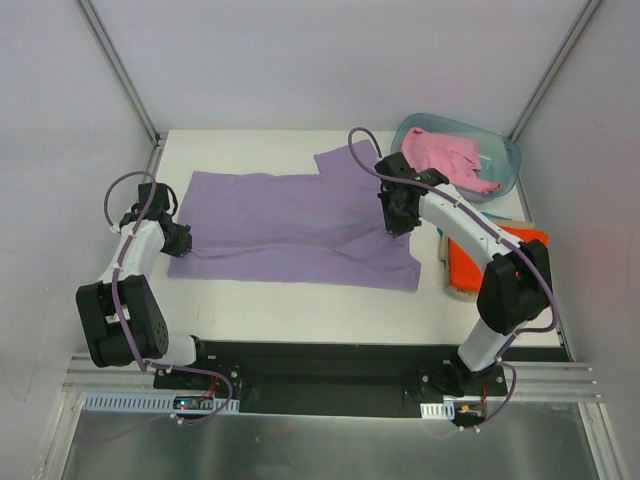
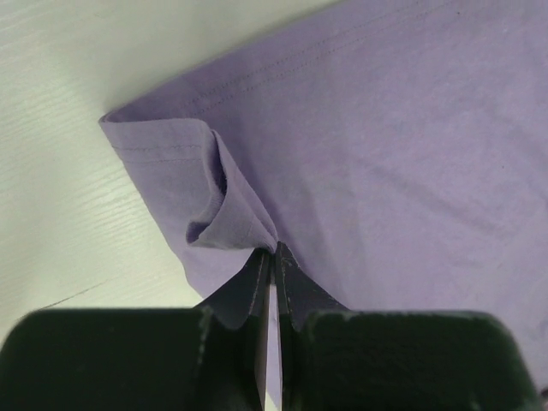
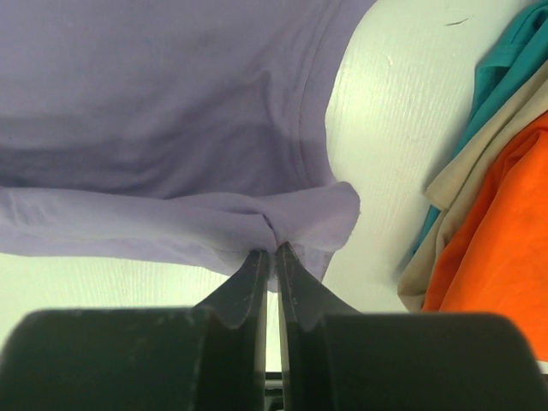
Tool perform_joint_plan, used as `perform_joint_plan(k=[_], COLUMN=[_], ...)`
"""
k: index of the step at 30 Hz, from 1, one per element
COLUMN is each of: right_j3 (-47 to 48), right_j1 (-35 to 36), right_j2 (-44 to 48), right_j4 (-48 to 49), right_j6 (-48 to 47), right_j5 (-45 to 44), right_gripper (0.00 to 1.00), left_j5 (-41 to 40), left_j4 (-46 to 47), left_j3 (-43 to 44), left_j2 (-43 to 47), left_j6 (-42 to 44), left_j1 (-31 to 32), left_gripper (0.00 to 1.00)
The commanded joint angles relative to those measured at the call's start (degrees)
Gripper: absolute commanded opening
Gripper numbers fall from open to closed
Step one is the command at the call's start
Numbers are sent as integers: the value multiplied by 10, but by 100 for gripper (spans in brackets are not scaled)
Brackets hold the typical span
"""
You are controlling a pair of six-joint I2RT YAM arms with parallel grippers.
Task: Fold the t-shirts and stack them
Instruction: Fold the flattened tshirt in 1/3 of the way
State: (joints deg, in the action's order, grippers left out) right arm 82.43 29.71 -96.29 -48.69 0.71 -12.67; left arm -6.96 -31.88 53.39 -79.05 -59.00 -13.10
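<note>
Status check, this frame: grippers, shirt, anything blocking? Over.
Both shut on purple shirt: left gripper at its left edge, right gripper at its right side. Shirt partly folded. Nothing blocking; orange shirt and tub holding pink shirt off right.

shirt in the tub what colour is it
Pink; the shirt in the tub shows best in the top external view.

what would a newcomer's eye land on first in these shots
The lavender t-shirt spread across the middle of the white table, with the left gripper and right gripper each with jaws shut on a pinched fold at opposite sides. Next, the orange t-shirt at the table's right edge and the pink t-shirt heaped in the blue-green tub at the far right corner.
</note>
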Motion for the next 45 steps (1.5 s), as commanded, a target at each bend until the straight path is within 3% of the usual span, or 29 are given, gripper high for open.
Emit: perform_joint_plan(k=[1,7,10,11,13,14,15,16,17,19,20,23,26,28,30,45], right_j3=[41,82,100,114,135,166,179,192,202,192,180,101,9,-38,-51,-10], right_j1=[-16,-32,-39,-40,-47,-54,-55,-56,-55,-55,-55,-55,-55,-55,-51,-15], right_j2=[-18,-68,-97,-114,-149,-160,-169,-178,-176,-149,-134,-67,-13,-7,-17,-137], right_j4=[-9,-8,-5,-1,0,-4,-12,-23,-26,-20,-14,20,81,126,152,191], right_j6=[-23,-38,-38,-40,-55,-55,-61,-60,-59,-58,-55,-45,-28,-18,9,70], right_j5=[3,0,-2,-6,-7,-9,-10,-17,-20,-11,-6,30,116,202,235,244], right_gripper=[1,2,7,12,19,35,43,48,62,69,85,97,99,97,97,97], left_j5=[-29,-24,-26,-32,-34,-31,-28,-19,-17,-12,-10,11,37,50,69,56], left_j4=[-1,0,0,1,0,0,0,-1,0,-1,0,1,16,37,49,64], left_j3=[37,71,82,87,105,109,116,119,120,120,118,102,75,52,44,6], left_j2=[-23,-76,-105,-110,-124,-124,-124,-116,-110,-85,-76,-38,-13,-11,-19,-39], left_j6=[6,27,33,35,42,43,43,45,49,58,62,78,93,104,121,175], left_j1=[2,2,2,1,-2,-3,-2,-2,-2,-3,-2,-2,9,26,53,76], left_gripper=[0,1,13,20,51,67,89,95,99,99,99,99,99,99,99,99])
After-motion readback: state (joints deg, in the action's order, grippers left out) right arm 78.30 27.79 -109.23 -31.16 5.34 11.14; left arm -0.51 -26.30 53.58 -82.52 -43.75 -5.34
